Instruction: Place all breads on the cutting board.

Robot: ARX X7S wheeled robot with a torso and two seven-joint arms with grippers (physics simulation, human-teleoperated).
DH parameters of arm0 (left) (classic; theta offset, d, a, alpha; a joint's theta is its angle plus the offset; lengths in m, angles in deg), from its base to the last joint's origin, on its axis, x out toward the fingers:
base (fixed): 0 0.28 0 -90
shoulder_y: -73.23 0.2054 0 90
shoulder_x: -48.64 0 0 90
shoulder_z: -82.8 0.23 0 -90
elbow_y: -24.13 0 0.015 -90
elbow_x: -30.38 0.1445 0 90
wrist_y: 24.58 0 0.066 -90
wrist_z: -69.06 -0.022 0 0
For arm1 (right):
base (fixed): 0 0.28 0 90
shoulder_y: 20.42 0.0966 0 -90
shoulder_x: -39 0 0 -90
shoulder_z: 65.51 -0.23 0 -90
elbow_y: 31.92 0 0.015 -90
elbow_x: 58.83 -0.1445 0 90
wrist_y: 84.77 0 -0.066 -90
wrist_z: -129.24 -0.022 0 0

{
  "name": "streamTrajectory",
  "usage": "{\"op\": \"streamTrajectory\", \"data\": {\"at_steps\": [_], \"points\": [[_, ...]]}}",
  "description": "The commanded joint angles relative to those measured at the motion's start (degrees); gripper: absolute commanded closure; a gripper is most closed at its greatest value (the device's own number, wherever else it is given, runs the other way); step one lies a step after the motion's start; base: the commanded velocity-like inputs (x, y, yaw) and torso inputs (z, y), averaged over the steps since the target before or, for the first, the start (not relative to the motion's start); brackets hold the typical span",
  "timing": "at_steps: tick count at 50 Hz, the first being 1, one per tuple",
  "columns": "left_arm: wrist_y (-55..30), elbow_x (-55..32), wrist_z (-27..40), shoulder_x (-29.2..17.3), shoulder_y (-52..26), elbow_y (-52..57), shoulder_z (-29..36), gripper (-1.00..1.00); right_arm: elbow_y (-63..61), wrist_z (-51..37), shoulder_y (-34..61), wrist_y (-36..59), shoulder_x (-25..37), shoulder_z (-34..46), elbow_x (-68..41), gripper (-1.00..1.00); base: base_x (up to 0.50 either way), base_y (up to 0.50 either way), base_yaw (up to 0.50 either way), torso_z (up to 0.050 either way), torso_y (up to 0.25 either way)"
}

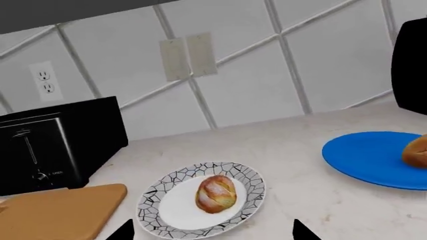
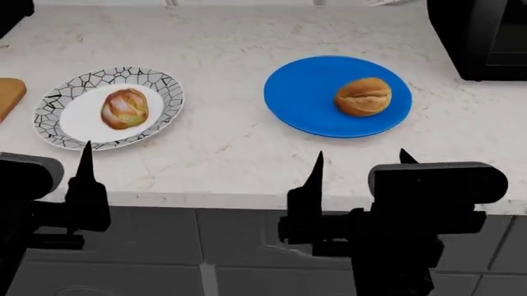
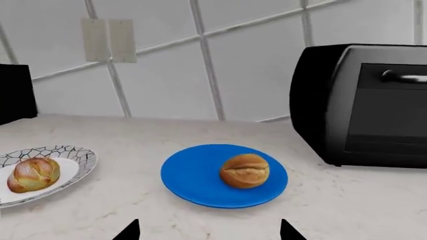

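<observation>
One bread (image 2: 124, 108) lies on the white plate with the black cracked-pattern rim (image 2: 169, 92); it also shows in the left wrist view (image 1: 216, 193). The other bread (image 2: 363, 97) lies on the blue round plate (image 2: 305, 92) and shows in the right wrist view (image 3: 245, 170). The cutting board (image 1: 57, 212) lies left of the white plate, with only its corner (image 2: 8, 95) in the head view. My left gripper (image 1: 213, 232) is open and empty, at the counter's front edge before the white plate. My right gripper (image 2: 360, 157) is open and empty before the blue plate.
A black toaster (image 1: 47, 150) stands behind the cutting board at the tiled wall. A black toaster oven (image 3: 363, 105) stands at the back right, close to the blue plate. The counter's front edge (image 2: 247, 200) runs just under both grippers.
</observation>
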Motion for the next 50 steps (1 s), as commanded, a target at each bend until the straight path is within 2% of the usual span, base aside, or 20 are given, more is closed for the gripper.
{"op": "streamTrajectory", "data": {"at_steps": [1, 21, 39, 50], "points": [[-2.37, -0.29, 0.50, -0.65, -1.45, 2.17, 0.04, -1.00, -0.39, 0.10, -0.33, -0.64, 0.07, -0.87, -1.07, -1.00, 0.38, 0.11, 0.00, 0.000, 0.000], [-3.70, -0.79, 0.69, -1.38, -3.11, 2.64, 0.51, -1.00, -0.89, -0.60, 0.93, 0.44, 0.38, -1.36, -2.44, -1.00, 0.39, 0.11, 0.00, 0.000, 0.000], [-0.18, -0.70, 0.96, -1.60, -1.70, -0.19, 0.95, -1.00, 0.33, -0.91, 0.40, -0.78, 0.52, -0.74, -2.94, -1.00, 0.39, -0.04, 0.00, 0.000, 0.001], [-1.55, -1.15, 1.28, -1.54, -2.47, 0.85, 1.03, -1.00, 0.19, -1.44, 0.03, -0.85, 0.61, -1.56, -3.58, -1.00, 0.39, -0.08, 0.00, 0.000, 0.000]]}}
